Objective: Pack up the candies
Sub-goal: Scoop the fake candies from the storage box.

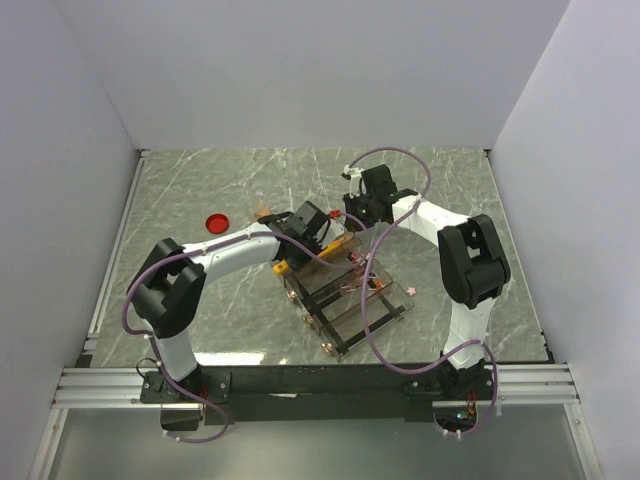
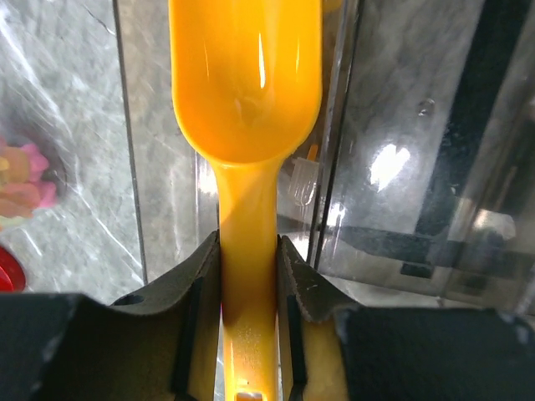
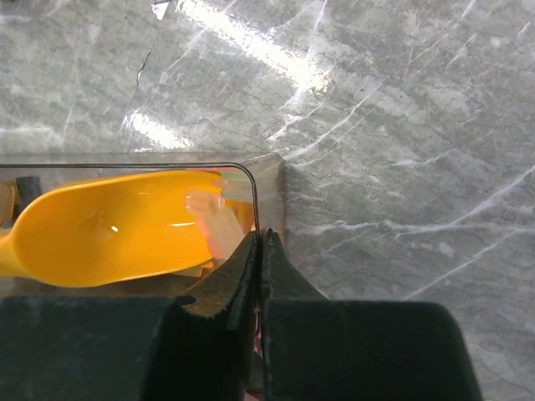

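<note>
Left gripper (image 2: 249, 247) is narrowed onto the handle of the yellow scoop (image 2: 247, 75), a finger pad on each side, firm and centred. Right gripper (image 3: 261, 247) is pinched flat on the thin wall of the clear box (image 1: 330, 325) at its far corner, steadying it.

The scoop bowl sits inside the box at the 12 o'clock end. From the left wrist it looks empty. From the right wrist something pale shows at its mouth, too blurred to name.

The candies (image 2: 18, 180) lie in the box's compartments; a clear container, pink and orange, stands on the table (image 3: 401, 125), outside the box at about 10 o'clock from it and just beside the red lid (image 1: 217, 222).

Judged step: scooping candies up out of the box, against its far corner, with most of the packing not yet done.

To do it well:
- Keep the scoop mouth fully inside the walls so nothing bounces out.
- Hold the right pinch so the light box doesn't slide.
- Lift the scoop clear of the rim before swinging toward 10 o'clock.
- Enter the candies low and flat.
</note>
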Tool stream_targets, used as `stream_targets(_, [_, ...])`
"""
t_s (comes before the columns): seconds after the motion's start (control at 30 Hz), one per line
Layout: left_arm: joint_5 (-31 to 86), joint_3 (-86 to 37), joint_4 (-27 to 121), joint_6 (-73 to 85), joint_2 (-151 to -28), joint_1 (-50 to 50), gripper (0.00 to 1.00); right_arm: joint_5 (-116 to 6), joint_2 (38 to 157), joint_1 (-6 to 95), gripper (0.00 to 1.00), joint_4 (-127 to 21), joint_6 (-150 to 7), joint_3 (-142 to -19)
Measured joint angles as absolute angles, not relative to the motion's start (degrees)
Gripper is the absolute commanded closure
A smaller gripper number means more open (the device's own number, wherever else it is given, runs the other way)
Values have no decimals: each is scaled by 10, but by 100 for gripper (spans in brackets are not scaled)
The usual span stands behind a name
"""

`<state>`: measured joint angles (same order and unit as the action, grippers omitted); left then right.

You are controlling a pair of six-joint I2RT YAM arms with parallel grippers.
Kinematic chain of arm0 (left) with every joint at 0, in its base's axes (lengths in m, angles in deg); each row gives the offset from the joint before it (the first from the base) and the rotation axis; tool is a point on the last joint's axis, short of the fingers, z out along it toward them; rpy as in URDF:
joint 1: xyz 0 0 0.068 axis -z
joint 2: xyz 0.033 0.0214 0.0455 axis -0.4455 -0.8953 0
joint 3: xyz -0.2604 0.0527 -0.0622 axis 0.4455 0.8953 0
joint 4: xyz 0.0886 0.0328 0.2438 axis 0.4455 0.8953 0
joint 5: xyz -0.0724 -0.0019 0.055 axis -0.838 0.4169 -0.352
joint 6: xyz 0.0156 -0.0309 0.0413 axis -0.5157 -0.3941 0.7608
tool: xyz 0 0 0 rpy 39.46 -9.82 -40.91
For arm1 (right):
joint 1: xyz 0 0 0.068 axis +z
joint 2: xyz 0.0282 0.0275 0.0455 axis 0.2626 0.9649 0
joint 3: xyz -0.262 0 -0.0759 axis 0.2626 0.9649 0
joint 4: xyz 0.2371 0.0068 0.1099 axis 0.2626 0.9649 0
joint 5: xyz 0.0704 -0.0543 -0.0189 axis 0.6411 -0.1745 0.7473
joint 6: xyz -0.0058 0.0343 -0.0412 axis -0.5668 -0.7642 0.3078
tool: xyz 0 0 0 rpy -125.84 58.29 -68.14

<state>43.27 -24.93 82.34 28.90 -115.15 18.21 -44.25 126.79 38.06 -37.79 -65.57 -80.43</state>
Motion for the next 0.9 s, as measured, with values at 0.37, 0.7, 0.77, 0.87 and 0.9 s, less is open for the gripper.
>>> stream_targets(0.37, [391, -245, 808, 253, -1155, 166, 99, -435, 1277, 379, 100, -355, -657, -823])
stream_targets(0.7, [440, -250, 814, 330, -1156, 187, 99, -435, 1277, 381, 100, -355, -631, -823])
stream_targets(0.77, [455, -250, 813, 365, -1156, 192, 99, -435, 1277, 381, 100, -355, -625, -823])
stream_targets(0.87, [478, -250, 815, 411, -1156, 197, 99, -435, 1277, 383, 100, -356, -621, -823])
stream_targets(0.9, [484, -250, 815, 424, -1156, 198, 99, -435, 1277, 384, 100, -357, -620, -823])
